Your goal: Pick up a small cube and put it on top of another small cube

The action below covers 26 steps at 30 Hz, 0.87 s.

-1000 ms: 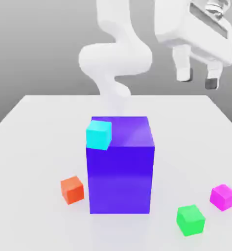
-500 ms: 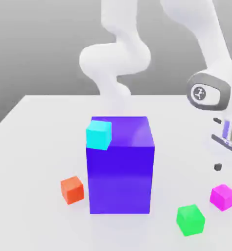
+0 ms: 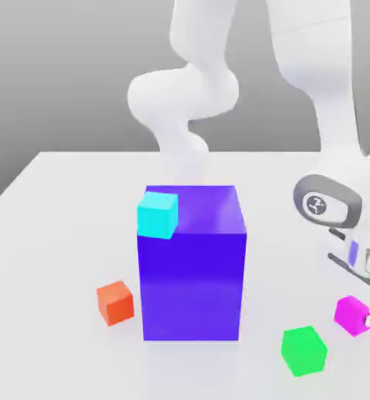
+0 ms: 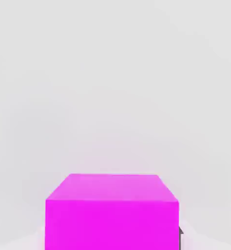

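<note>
A magenta small cube (image 3: 350,314) rests on the white table (image 3: 55,234) at the exterior view's right. My gripper (image 3: 359,317) has come down over it and is shut on its sides, with the wrist above and behind it. In the hand view the magenta cube (image 4: 112,210) sits close up between the jaws, and a dark fingertip (image 4: 180,238) presses against one side. A green small cube (image 3: 304,350) lies just in front of it and toward the left. An orange small cube (image 3: 115,302) lies at the left. A cyan small cube (image 3: 158,213) sits at the top front-left corner of the big block.
A large blue-violet block (image 3: 192,273) stands in the middle of the table, much taller than the small cubes. The arm's white links rise behind it and over the right side.
The hand has dropped from high at the upper right down to the magenta cube, and its fingers have closed on it. The other cubes have not moved.
</note>
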{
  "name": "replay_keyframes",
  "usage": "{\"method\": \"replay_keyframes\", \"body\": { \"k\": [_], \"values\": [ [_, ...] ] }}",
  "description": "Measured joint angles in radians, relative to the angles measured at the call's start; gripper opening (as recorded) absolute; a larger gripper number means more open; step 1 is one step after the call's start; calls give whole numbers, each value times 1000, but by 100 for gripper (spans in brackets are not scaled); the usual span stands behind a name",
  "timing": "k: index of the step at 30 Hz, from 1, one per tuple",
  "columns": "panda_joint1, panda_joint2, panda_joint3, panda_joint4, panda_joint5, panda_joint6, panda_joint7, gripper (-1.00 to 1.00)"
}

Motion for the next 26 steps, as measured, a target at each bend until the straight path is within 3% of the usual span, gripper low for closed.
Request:
{"method": "replay_keyframes", "body": {
  "k": [3, 17, 22, 23, 26],
  "values": [
    [-31, -91, 37, -21, 68, -71, -31, -100],
    [-102, -230, -150, -10, 223, -208, 617, -100],
    [-97, -99, -175, -1, 211, -82, 686, -100],
    [-94, -74, -180, 0, 205, -58, 692, 100],
    [-94, -74, -180, 0, 205, -58, 692, 100]
  ]
}}
